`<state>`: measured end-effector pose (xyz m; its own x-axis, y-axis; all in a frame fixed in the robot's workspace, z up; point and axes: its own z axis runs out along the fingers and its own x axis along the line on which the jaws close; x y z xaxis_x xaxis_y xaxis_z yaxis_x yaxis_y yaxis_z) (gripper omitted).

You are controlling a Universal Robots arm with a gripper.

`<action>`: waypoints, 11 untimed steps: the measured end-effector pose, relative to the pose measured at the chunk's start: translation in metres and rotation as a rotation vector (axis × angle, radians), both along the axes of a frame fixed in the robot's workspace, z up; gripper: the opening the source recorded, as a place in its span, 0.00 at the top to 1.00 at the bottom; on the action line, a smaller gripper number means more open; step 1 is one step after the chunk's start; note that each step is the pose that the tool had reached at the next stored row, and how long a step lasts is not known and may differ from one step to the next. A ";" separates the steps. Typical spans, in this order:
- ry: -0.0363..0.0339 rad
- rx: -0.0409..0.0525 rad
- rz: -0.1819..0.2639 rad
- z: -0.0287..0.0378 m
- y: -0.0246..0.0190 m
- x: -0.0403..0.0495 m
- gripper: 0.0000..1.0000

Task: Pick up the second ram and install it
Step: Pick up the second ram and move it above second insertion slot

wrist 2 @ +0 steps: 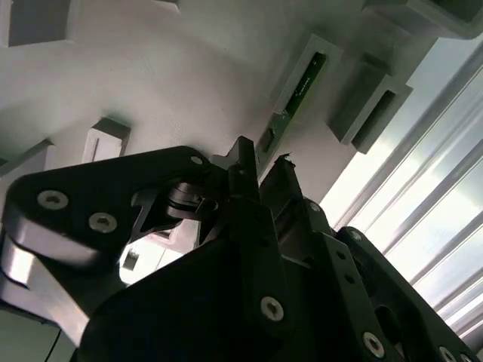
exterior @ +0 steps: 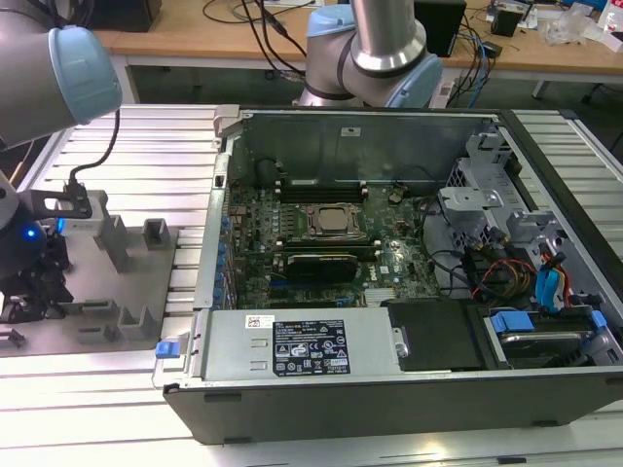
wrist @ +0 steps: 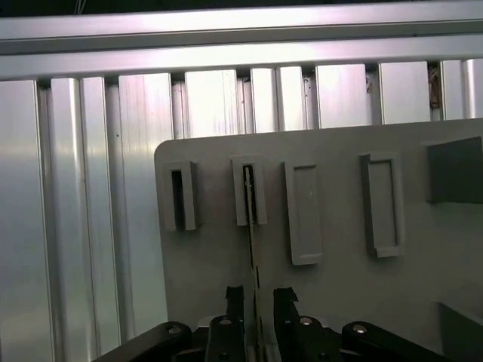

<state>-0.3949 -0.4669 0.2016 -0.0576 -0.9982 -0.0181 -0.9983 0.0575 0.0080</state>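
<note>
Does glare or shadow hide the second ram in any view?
Second wrist view: slats glare white, end effector in dark silhouette, second ram lit green. First wrist view: slats glare too, it stands plain against the grey fixture plate. Exterior view: evenly lit.

The second ram (wrist: 250, 226) stands on edge between the fingers (wrist: 235, 302) of the gripper (wrist: 259, 300), with a thin gap at each side. Grey slot blocks (wrist: 303, 215) stand close on both sides; bare fixture plate (wrist: 207, 264) lies between them.
</note>
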 end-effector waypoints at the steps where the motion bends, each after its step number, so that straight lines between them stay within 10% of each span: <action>1: -0.0002 0.0002 0.000 -0.0002 0.0000 0.0000 0.70; 9: -0.0002 0.0001 0.001 -0.0011 0.0000 0.0000 0.86; 11: -0.0001 0.0001 0.117 -0.0014 0.0000 0.0000 0.86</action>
<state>-0.3950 -0.4668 0.2002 0.0592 -0.9981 -0.0181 -0.9982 -0.0594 0.0079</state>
